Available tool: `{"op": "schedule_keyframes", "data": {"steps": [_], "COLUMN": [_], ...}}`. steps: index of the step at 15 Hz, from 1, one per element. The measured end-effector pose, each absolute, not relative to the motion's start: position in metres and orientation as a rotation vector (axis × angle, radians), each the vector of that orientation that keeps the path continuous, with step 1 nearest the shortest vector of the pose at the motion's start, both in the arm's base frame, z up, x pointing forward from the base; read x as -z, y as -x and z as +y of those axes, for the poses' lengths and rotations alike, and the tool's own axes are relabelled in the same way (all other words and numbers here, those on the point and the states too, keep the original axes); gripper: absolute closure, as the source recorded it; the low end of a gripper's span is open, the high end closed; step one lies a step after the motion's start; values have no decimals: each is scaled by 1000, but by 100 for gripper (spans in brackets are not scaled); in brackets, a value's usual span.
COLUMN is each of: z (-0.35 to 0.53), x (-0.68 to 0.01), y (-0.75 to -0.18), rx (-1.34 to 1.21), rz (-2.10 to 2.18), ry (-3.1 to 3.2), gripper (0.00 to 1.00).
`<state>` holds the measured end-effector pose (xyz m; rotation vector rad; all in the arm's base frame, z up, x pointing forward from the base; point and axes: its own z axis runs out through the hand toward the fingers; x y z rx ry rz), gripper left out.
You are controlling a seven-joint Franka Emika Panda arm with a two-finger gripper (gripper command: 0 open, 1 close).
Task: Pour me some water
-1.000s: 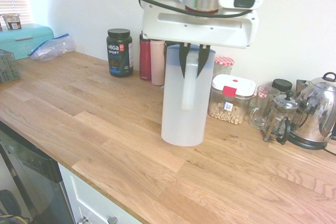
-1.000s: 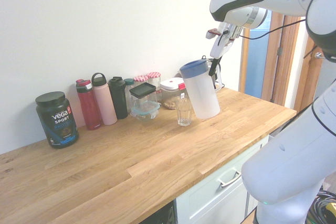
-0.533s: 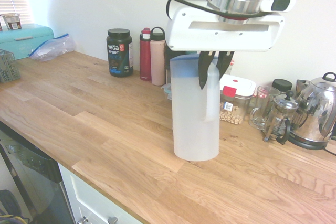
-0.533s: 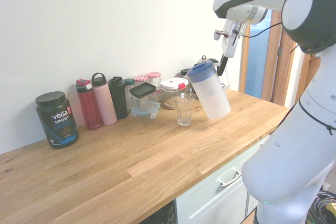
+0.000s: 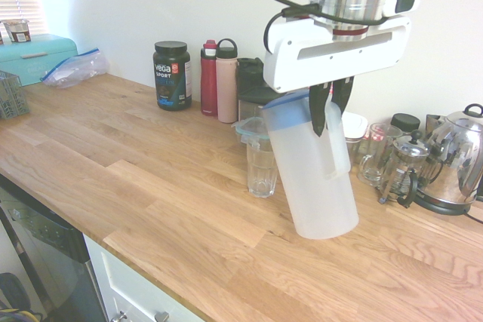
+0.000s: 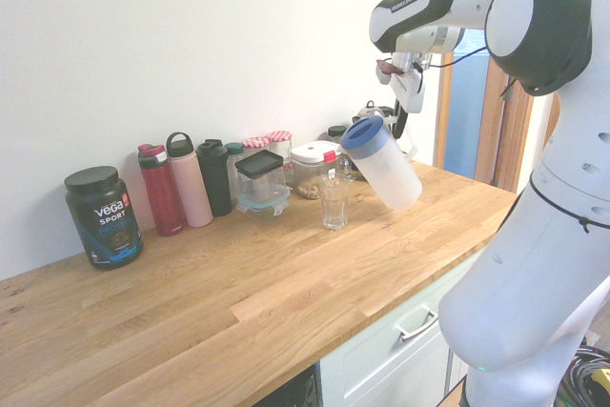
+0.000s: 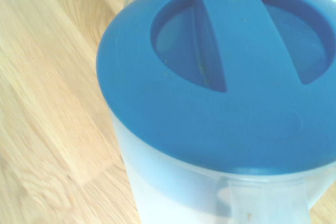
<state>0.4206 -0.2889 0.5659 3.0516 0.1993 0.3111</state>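
A tall frosted-white jug (image 5: 313, 171) with a blue lid (image 7: 220, 72) hangs tilted in the air, its top leaning toward a clear drinking glass (image 5: 261, 168) on the wooden counter. My gripper (image 5: 330, 115) is shut on the jug's side handle. In the second exterior view the jug (image 6: 386, 167) leans with its blue top just above and beside the glass (image 6: 334, 203). The water inside the jug cannot be made out, and no stream shows. The glass looks empty.
Along the wall stand a black Vega tub (image 5: 172, 75), red and pink bottles (image 5: 217, 79), jars and a food box (image 6: 261, 182). A glass mug, a French press (image 5: 401, 171) and a steel kettle (image 5: 454, 160) sit at the right. The counter's front edge (image 5: 136, 265) is near.
The jug has been carried a little sideways in the air and tipped, its blue top now leaning toward the glass. The grip on the handle has stayed shut.
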Motion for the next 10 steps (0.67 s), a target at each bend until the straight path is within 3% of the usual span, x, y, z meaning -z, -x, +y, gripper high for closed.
{"op": "schedule_keyframes", "data": {"steps": [10], "z": [-259], "x": [-545], "y": [-444], "rx": [-256], "rz": [426], "ry": [-2800], "gripper": [100]}}
